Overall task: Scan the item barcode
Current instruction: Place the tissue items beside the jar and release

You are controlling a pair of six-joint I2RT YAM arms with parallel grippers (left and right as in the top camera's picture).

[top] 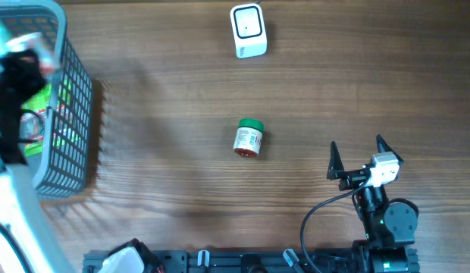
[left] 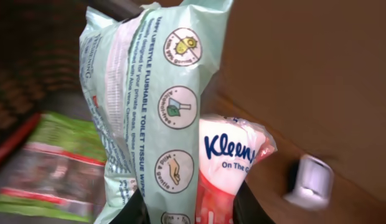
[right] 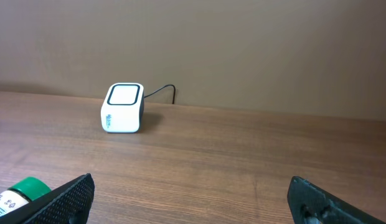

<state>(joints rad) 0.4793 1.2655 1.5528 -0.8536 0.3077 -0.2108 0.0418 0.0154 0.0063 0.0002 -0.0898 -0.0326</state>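
Nearest the base, well short of the scanner (top: 248,30) and to its right, the right claw (top: 356,155) is held spread wide with nothing in it. A small bottle (top: 249,139) is seen lying on its side straight in front of the scanner, well apart from it. Far to the left of the scanner, over the basket (top: 68,114), the left claw (left: 193,211) is pinched on a wipes pack (left: 149,106). A Kleenex pack (left: 227,162) is pressed in beside it, and whether that is gripped too cannot be told. The wipes pack is judged light, soft and slick-filmed. It can be expected to sag and crumple, so it is best taken firmly across its thicker body, not by a loose edge. No barcode is seen on the face shown.
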